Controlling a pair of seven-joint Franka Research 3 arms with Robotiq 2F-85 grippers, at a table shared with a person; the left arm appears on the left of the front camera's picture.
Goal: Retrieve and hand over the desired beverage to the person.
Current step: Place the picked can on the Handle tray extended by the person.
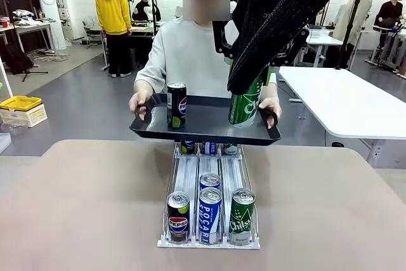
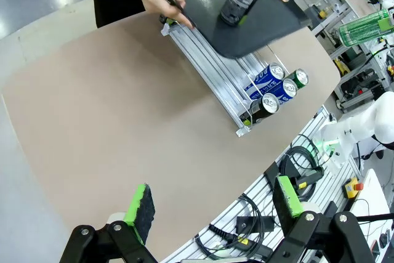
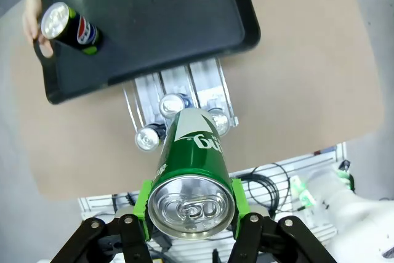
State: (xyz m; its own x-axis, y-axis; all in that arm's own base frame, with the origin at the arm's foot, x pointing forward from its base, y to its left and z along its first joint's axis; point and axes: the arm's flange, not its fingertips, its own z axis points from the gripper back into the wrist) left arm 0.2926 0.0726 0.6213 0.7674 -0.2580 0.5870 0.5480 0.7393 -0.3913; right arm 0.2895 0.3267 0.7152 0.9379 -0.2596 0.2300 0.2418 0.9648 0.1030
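The green Chilsung can [image 3: 192, 180] is pinched across its cylindrical wall by the fingers of the right gripper [image 3: 191, 209], one green pad on each side, just below the top rim with its pull tab. In the front view the can [image 1: 246, 105] is held above the right half of the black tray [image 1: 206, 132], its base at or just above the tray floor; contact cannot be told. The tray is held by its two end handles in the person's hands [image 1: 140, 101], over the far part of the worktop [image 1: 82, 201].

The can is judged to be thin aluminium: stiff while full and sealed, moderately heavy for its size, smooth and likely slippery under the pads, and liable to dent if squeezed hard. A mid-wall or upper-wall grip across the diameter, as now, is judged sound; the tapered shoulder and rim give little purchase.

A dark Pepsi can [image 1: 176, 104] stands upright on the left half of the tray, well apart from the green one. The tray looks like hard matte plastic with a raised lip.

A metal rail dispenser [image 1: 209, 185] lies at the worktop's middle, holding Pepsi, blue Pocari Sweat [image 1: 210, 216] and Chilsung cans in three lanes.

The left gripper [image 2: 212, 204] hovers by the worktop's near left corner, its fingers spread wide on nothing.
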